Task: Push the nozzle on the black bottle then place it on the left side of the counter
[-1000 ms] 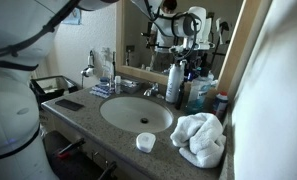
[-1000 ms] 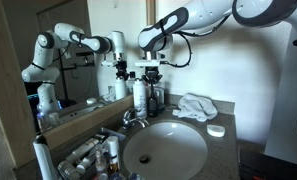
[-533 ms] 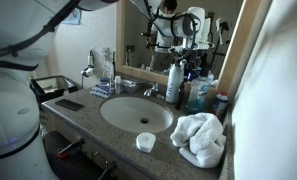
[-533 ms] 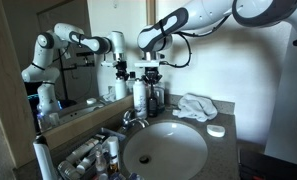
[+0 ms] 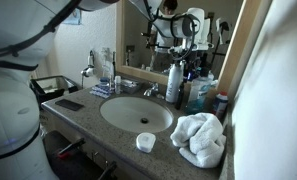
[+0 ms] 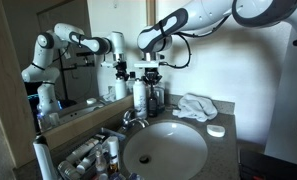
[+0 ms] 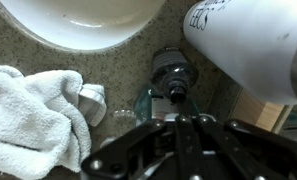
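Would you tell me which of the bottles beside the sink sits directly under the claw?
The black pump bottle; the claw points at its nozzle, while the white bottle stands beside it.

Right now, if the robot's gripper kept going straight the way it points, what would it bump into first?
Most likely the black bottle. In the wrist view, its top sits right beyond the tip of the gripper. I cannot tell how far off it is.

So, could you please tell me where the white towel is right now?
In an exterior view the white towel lies bunched on the counter beside the sink, next to a small white round container.
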Available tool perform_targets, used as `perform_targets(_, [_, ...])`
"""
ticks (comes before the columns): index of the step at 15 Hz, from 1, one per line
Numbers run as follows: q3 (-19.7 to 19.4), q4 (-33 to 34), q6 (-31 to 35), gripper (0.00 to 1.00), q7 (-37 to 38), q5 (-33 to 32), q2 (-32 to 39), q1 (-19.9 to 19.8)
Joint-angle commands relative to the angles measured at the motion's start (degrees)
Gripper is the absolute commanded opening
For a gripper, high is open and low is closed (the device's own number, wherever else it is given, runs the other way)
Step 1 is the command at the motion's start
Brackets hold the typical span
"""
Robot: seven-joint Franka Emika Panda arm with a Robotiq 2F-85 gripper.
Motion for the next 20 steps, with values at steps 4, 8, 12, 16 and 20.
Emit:
perform_targets(4, [-0.03,-2.52,2.43,0.0,3.09,0.22,0.38,0.07])
perform_targets(8, [0.38,-1.73,0.79,0.0,2.35,0.62,-0.83,-0.07])
perform_targets(12, [0.81,-1.26,-0.13,0.01,1.66,0.83,-1.56,0.03])
perform_targets(16, [0.83,-1.1,-0.41,0.43,2.02,0.15,-2.14,0.38])
perform_targets(20, [0.71,-1.37,-0.5,0.71,2.17,0.04,-2.79,0.52])
